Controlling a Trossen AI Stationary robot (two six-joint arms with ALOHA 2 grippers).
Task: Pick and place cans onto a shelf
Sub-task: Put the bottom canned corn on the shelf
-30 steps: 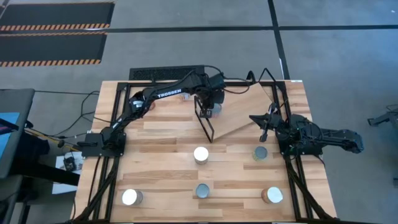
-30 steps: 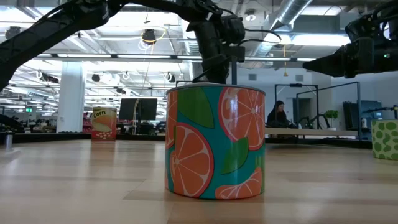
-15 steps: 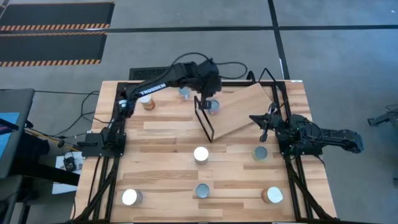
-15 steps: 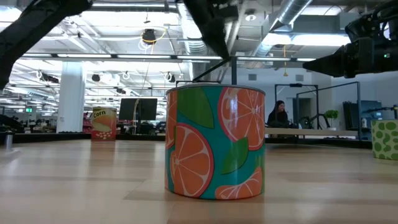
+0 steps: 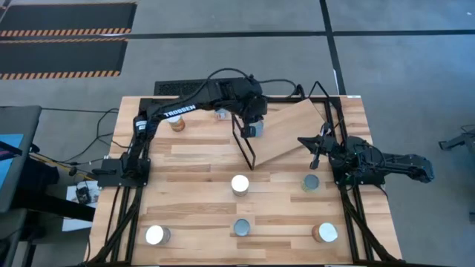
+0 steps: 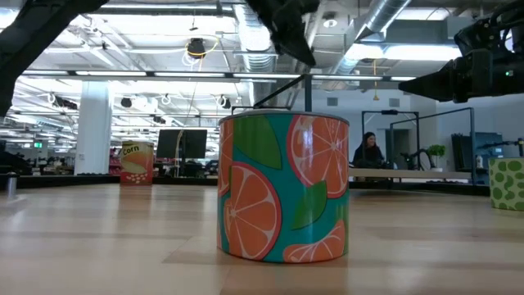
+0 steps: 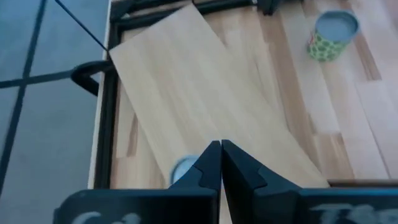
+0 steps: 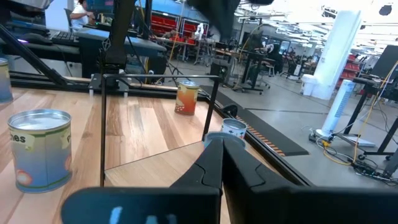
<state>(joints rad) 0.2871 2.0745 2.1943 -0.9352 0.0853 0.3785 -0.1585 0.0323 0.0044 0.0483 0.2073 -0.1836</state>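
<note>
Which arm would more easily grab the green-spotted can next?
Right, probably. The right gripper lies close beside the green-spotted can, while the left gripper hangs over the shelf by its wire frame, farther from that can.

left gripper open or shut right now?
Shut. In the left wrist view the left gripper has its two dark fingers pressed together with nothing between them, above the shelf; a can sits just beside the fingertips.

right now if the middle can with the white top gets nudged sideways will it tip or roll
The white-topped can stands upright and looks squat, so it would probably slide rather than tip. On its side, the round body would likely roll across the smooth wooden table.
</note>
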